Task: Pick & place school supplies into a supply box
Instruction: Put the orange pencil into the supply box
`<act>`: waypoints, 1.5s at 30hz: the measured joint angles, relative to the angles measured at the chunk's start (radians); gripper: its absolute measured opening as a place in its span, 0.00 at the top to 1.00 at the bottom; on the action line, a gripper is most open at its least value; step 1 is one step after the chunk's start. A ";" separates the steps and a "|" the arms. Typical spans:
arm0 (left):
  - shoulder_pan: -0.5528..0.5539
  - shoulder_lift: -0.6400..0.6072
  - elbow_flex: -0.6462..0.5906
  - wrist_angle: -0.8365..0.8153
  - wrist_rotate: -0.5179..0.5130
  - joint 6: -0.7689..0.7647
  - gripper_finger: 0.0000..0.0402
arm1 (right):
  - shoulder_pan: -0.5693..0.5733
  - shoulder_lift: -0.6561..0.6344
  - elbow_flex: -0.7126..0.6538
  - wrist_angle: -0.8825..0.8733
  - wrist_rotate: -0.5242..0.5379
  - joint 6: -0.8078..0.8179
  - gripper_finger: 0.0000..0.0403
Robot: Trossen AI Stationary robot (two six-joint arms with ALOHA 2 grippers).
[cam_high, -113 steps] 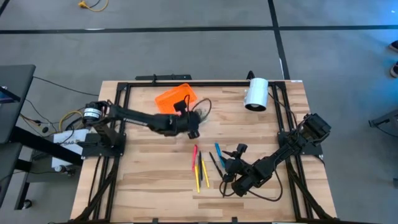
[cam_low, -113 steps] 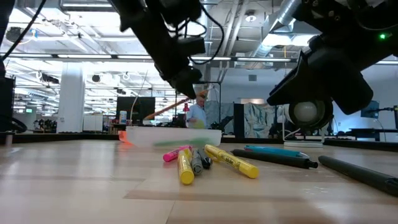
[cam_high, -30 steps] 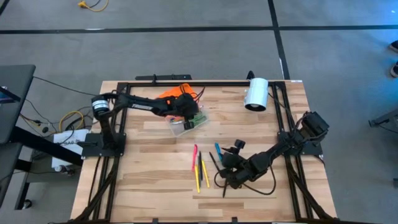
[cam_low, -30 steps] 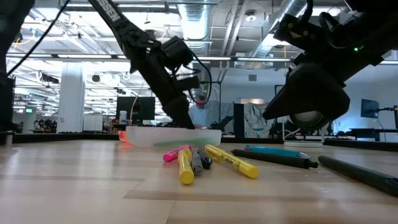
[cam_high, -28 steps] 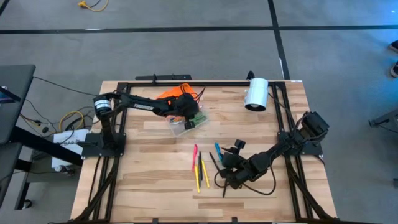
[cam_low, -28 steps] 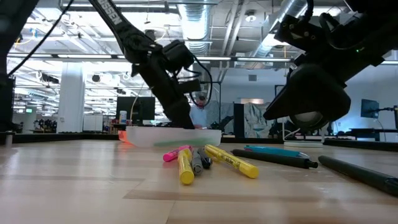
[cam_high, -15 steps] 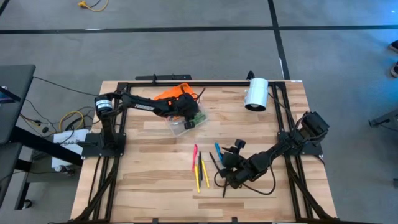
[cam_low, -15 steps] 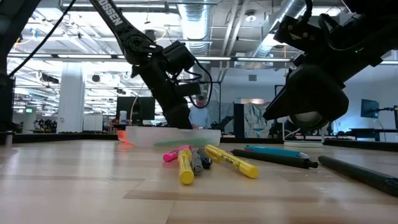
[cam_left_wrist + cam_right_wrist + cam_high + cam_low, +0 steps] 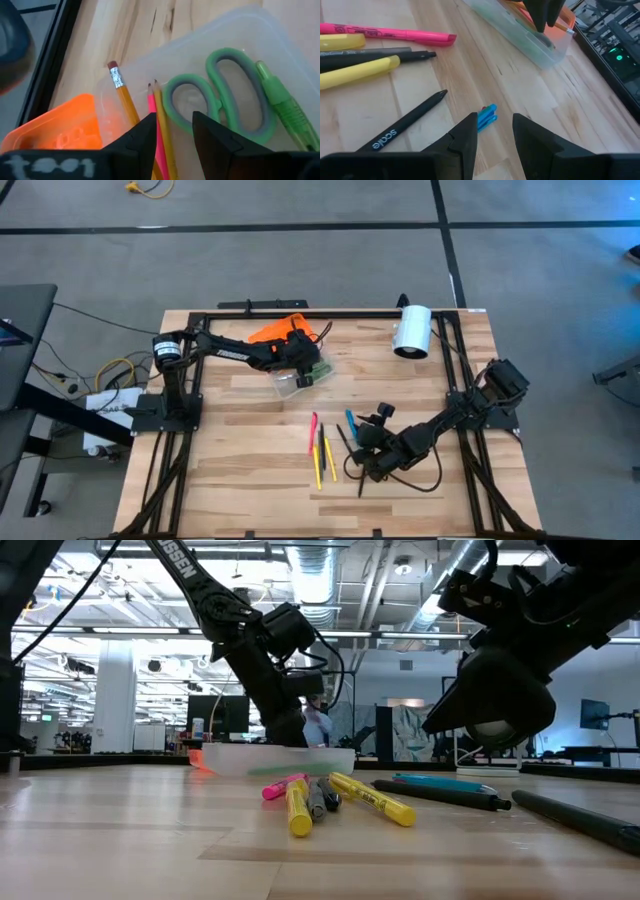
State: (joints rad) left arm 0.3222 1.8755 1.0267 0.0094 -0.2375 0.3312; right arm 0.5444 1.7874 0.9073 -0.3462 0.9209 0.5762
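L hand (image 9: 172, 131) fingers now parted over supply box (image 9: 300, 377); a sec ago it sat shut there, so a pencil looks just dropped. Inside the clear base: scissors (image 9: 225, 90), pencils (image 9: 125, 100), green pen (image 9: 282, 107). Orange lid (image 9: 270, 332) lies at box's 10 o'clock, touching. L arm stretched across worktop (image 9: 240, 450) from 9 o'clock edge, wrist tipped down.

R hand (image 9: 492, 131) low over loose pens (image 9: 322, 448) mid-worktop, fingers apart, holding nothing, unchanged. Blue pen (image 9: 486, 115) sits between them. R arm reaches in from 3 o'clock. Judgement: roughly half still out.
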 joint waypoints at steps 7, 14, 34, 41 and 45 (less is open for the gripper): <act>-0.030 -0.032 0.000 0.004 -0.064 0.029 0.70 | -0.021 0.000 0.000 -0.013 0.000 0.000 0.71; -0.012 -0.042 0.000 -0.020 -0.088 0.025 0.70 | -0.024 0.000 0.000 -0.013 -0.002 0.000 0.71; 0.051 -0.042 0.000 -0.136 -0.021 -0.080 0.70 | -0.001 0.000 0.000 -0.005 -0.002 0.026 0.71; 0.054 -0.043 0.000 -0.156 -0.010 -0.091 0.71 | -0.001 0.000 0.000 0.006 -0.003 0.026 0.71; 0.054 -0.043 0.000 -0.157 -0.009 -0.091 0.77 | -0.001 0.000 0.000 0.008 -0.003 0.026 0.71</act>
State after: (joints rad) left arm 0.3763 1.8328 1.0267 -0.1474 -0.2469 0.2398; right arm 0.5434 1.7874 0.9073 -0.3382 0.9176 0.6025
